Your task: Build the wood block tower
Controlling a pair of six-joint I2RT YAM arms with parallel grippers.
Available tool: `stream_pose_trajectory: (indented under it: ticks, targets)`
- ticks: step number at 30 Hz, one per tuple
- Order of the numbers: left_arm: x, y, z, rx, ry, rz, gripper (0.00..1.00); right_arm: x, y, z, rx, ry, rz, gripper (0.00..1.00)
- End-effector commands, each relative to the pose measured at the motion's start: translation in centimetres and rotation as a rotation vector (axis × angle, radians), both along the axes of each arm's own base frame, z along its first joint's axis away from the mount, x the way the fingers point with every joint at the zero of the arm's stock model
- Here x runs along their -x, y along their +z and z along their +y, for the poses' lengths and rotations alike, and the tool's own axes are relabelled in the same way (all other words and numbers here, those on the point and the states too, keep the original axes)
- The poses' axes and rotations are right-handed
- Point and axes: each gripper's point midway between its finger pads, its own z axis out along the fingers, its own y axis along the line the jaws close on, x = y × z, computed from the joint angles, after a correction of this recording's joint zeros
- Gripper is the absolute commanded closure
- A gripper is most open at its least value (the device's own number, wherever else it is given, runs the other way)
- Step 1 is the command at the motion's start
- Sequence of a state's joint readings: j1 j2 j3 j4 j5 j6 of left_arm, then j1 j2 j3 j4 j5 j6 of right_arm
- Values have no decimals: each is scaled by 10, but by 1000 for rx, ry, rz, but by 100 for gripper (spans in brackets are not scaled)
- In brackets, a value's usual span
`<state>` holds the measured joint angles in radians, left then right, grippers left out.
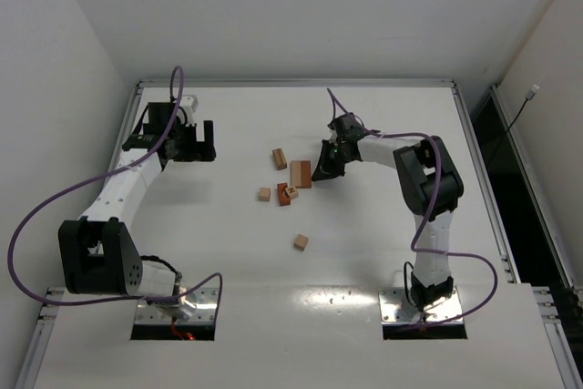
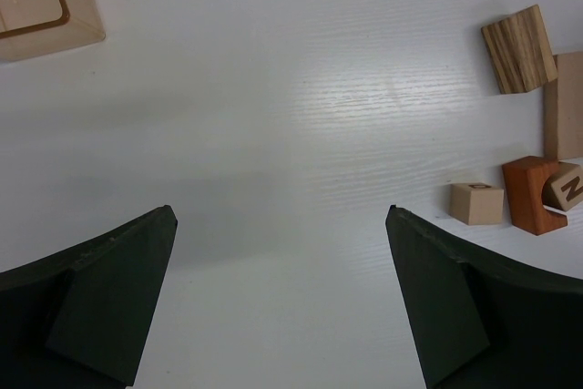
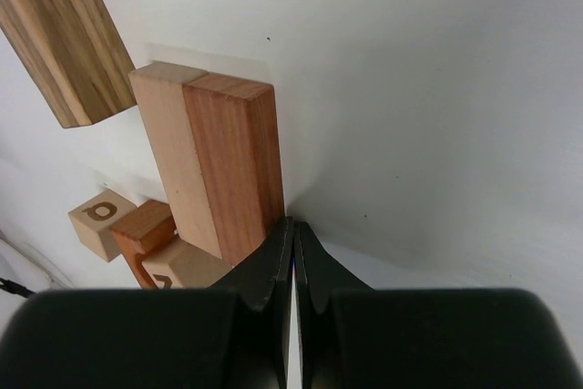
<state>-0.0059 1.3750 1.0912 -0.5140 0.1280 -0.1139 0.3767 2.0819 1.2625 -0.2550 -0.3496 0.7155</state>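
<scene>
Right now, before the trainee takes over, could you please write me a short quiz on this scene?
1. True or false: the right hand is shut with nothing between its fingers.
2. The left hand is: A open; B shut on a cube; C shut on a bar.
3. How many of the wood blocks lie alone, apart from the cluster, toward the arm bases?
Key: 1 true; 2 A; 3 one, the lone cube.
</scene>
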Motion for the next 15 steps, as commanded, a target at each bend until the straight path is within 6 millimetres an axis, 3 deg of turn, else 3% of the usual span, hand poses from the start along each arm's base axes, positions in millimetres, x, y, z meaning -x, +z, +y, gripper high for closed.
stream_pose_trajectory:
  ticks: [1,6,9,15]
  targets:
    - [-8,10,-1,19,2,-40,1,13,-4,-5,37,-7,29,100]
    - [-8,10,-1,19,2,-40,1,12,-1,-5,36,1,16,100]
    - [-6,6,-1,19,2,-31,1,11,7,-8,44,11,-16,88]
    - [0,10,3,-2,9,-48,1,11,17,-42,105,7,-51,78]
